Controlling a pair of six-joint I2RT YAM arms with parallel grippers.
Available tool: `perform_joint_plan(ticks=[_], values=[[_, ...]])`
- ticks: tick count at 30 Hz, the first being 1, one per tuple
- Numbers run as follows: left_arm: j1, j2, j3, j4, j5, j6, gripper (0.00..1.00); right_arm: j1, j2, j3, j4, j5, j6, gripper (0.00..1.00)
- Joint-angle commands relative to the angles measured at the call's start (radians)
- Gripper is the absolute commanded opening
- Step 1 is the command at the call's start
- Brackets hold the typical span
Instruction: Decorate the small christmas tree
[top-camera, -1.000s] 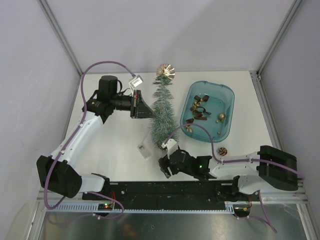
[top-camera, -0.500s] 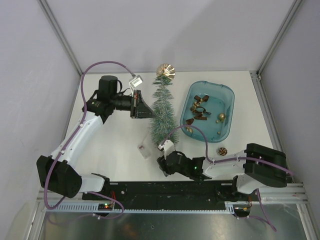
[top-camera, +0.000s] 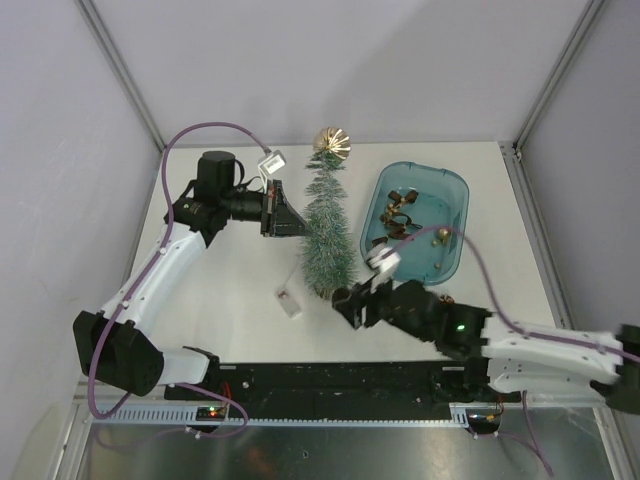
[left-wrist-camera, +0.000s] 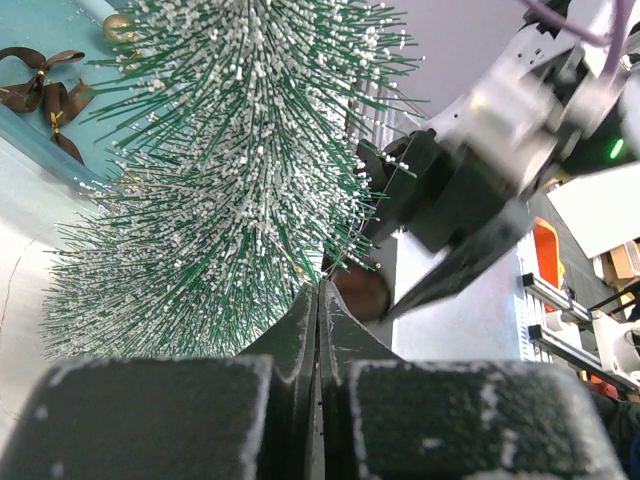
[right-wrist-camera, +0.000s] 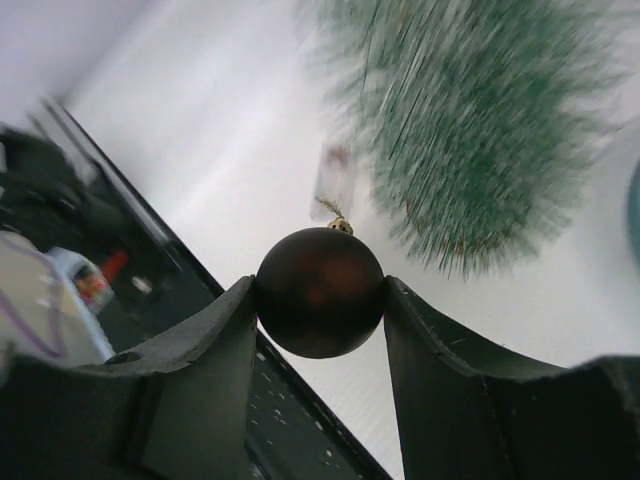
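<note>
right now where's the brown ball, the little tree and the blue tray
brown ball (right-wrist-camera: 320, 290): right wrist view, centre of the sphere
small christmas tree (top-camera: 328, 235): top external view, middle of the bristly cone
blue tray (top-camera: 463, 215): top external view, its right rim

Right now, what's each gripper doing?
Left gripper: closed, nothing seen between its fingers, beside the small christmas tree.
Right gripper: closed on a dark brown ball ornament.

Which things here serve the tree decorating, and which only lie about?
For the job: frosted green bottle-brush tree; dark brown matte ball in the right pincer; blue plastic tray of brown ribbon bows.
Lying about: small clear packet.
</note>
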Motion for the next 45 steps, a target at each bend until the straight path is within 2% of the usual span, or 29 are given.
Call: perform_joint_plan(ticks=[1,4,7,11,15,25,45], values=[[-0.008,-0.026,0.037,0.006,0.004,0.008,0.0,-0.162,-0.208,0.082,-0.15,-0.148,0.029,0.38],[-0.01,-0.023,0.043,0.006,0.003,0.007,0.0,-0.359,-0.288,0.104,-0.164,-0.337,0.044,0.38],[-0.009,-0.025,0.046,0.006,-0.001,0.007,0.0,-0.526,-0.293,0.123,-0.15,-0.491,0.055,0.38],[-0.008,-0.022,0.05,0.007,-0.002,0.007,0.0,-0.668,-0.249,0.154,-0.094,-0.639,0.058,0.39],[-0.008,-0.014,0.055,0.007,-0.004,0.006,0.0,-0.754,-0.193,0.19,-0.04,-0.759,0.066,0.4],[-0.01,-0.001,0.064,0.006,-0.012,-0.01,0.0,-0.821,-0.102,0.251,0.109,-0.959,0.128,0.39],[-0.016,0.0,0.065,0.006,-0.017,-0.014,0.0,-0.815,-0.038,0.27,0.228,-1.058,0.178,0.35]])
